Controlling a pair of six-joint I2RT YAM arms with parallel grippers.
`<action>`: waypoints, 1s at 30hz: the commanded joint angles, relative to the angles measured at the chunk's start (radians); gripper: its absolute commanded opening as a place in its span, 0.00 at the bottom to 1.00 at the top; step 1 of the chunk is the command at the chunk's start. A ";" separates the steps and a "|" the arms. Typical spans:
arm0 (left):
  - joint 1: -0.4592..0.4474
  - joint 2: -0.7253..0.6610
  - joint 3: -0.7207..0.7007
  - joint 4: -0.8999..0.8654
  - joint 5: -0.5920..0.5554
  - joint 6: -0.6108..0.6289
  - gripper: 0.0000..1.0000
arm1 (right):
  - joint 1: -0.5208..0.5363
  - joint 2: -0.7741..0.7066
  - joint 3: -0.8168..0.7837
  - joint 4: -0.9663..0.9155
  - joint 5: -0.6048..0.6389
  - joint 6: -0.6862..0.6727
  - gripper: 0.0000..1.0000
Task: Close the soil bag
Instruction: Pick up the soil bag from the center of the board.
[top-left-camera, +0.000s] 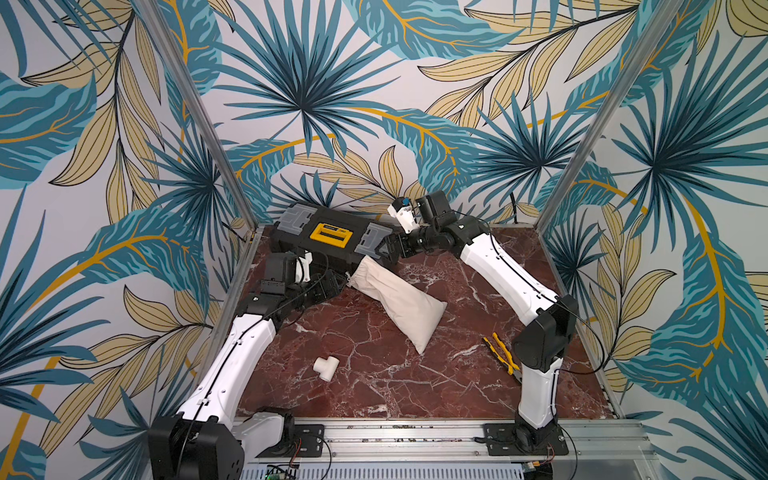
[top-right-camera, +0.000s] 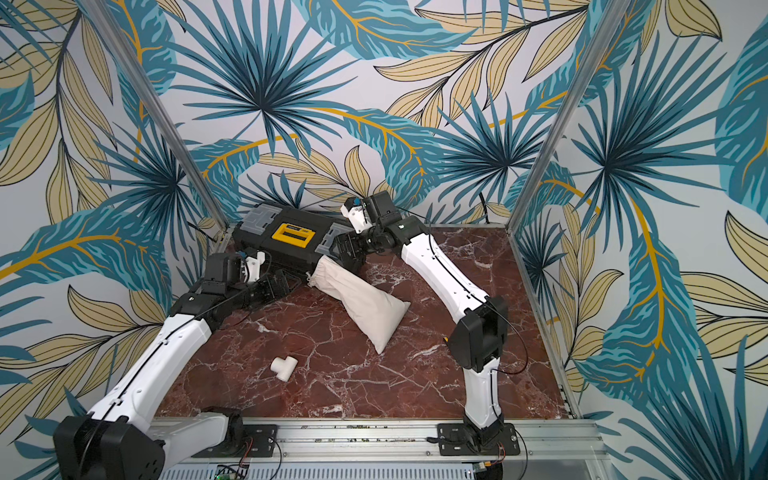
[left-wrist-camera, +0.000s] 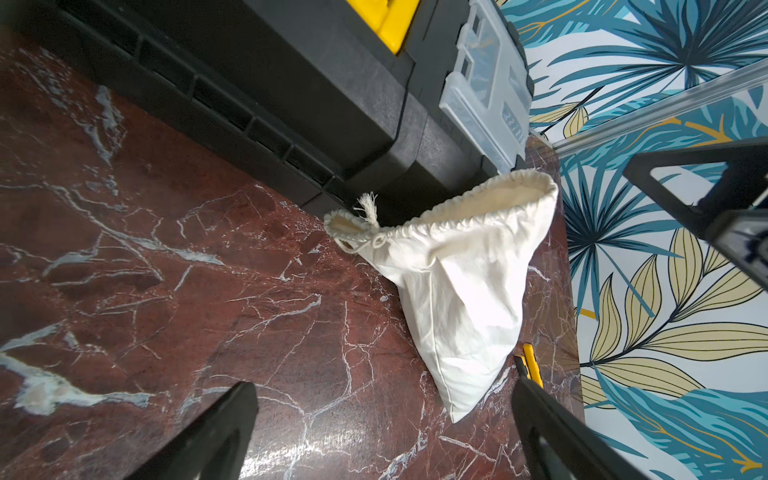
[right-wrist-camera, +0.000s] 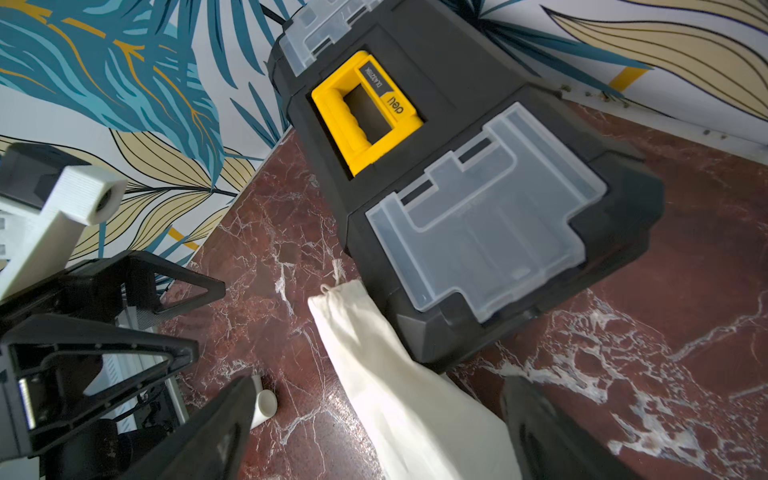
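1. I see the soil bag (top-left-camera: 401, 301) (top-right-camera: 363, 305) lying aslant on the red marble counter (top-left-camera: 374, 395) in both top views. Its mouth end leans on the front of the black toolbox (top-left-camera: 291, 243) (top-right-camera: 291, 259), at the end of the box nearer the right arm. Its bottom corner points toward the front edge of the counter.
2. From the left wrist view, the bag (left-wrist-camera: 449, 291) is not closed. The gathered hem gapes and I can look into the mouth. The cord (left-wrist-camera: 368, 205) comes out at one end of the hem, knotted, with a frayed tail against the toolbox (left-wrist-camera: 291, 83).
3. My left gripper (top-left-camera: 338, 284) (left-wrist-camera: 382, 436) has its jaws spread wide and carries nothing. It sits well above the counter, just beside the cord end of the bag's mouth. I see no contact.
4. My right gripper (top-left-camera: 388, 249) (right-wrist-camera: 380, 382) is also spread wide and empty. It hangs at the end of the toolbox (right-wrist-camera: 457, 104), over the upper part of the bag. In the right wrist view the bag (right-wrist-camera: 399, 395) runs between its two fingers, with a gap on the left side only.
5. A white pipe tee (top-left-camera: 326, 368) (top-right-camera: 284, 366) lies on the counter toward the front, well apart from the bag. Yellow-handled pliers (top-left-camera: 503, 353) lie beside the right arm's elbow.
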 joint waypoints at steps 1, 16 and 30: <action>-0.004 -0.032 -0.029 -0.014 -0.006 -0.006 1.00 | 0.024 0.029 0.032 -0.031 0.053 -0.063 0.94; -0.003 -0.059 -0.039 -0.058 -0.007 0.012 1.00 | 0.138 0.118 0.109 -0.040 0.229 -0.124 0.79; -0.001 -0.065 -0.033 -0.095 -0.008 0.033 1.00 | 0.173 0.161 0.122 -0.044 0.336 -0.150 0.68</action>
